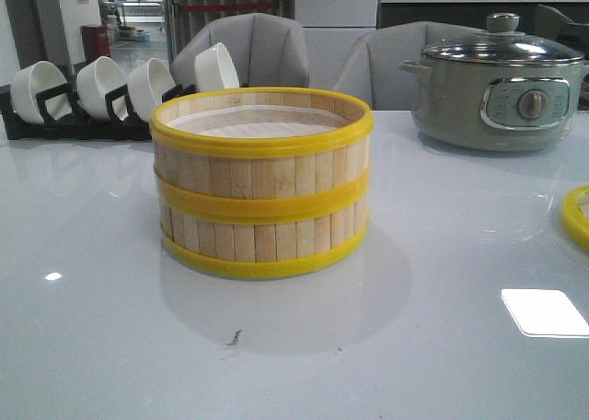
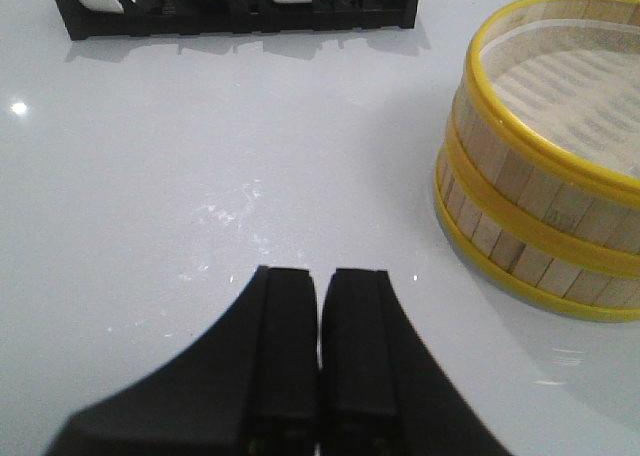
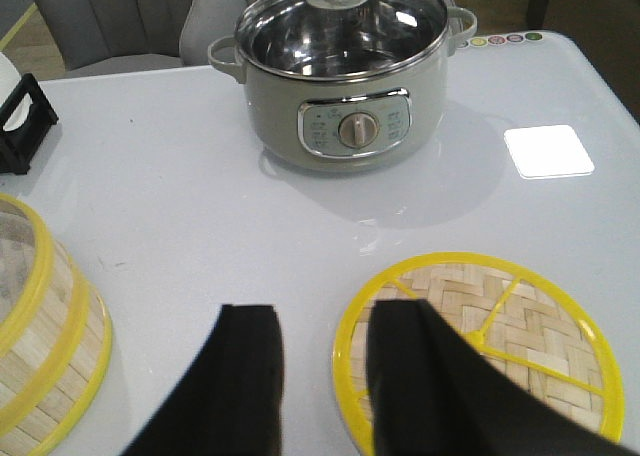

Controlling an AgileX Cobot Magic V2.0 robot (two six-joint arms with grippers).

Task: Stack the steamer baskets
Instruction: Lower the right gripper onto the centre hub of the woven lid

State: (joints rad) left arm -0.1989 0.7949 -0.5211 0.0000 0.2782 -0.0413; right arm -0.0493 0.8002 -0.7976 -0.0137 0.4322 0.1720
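You see two steamer baskets (image 1: 262,185) stacked mid-table (image 1: 442,346), pale liner inside, nothing else apparent. Woven lid (image 3: 480,341) flat right of baskets. Left hand (image 2: 320,306) together; right hand (image 3: 325,351) apart, empty.

A glossy white table (image 1: 110,346) is seen, marked by a small dark scuff (image 1: 236,337) near the front. At the far left a black rack (image 1: 64,116) is set, in which four white bowls (image 1: 101,84) are held tilted on edge. At the far right a grey-green pot (image 1: 502,93) is placed, closed by a glass lid (image 3: 345,21), with a dial (image 3: 354,130) on its front panel. Grey chairs (image 1: 267,47) are ranged behind the table.
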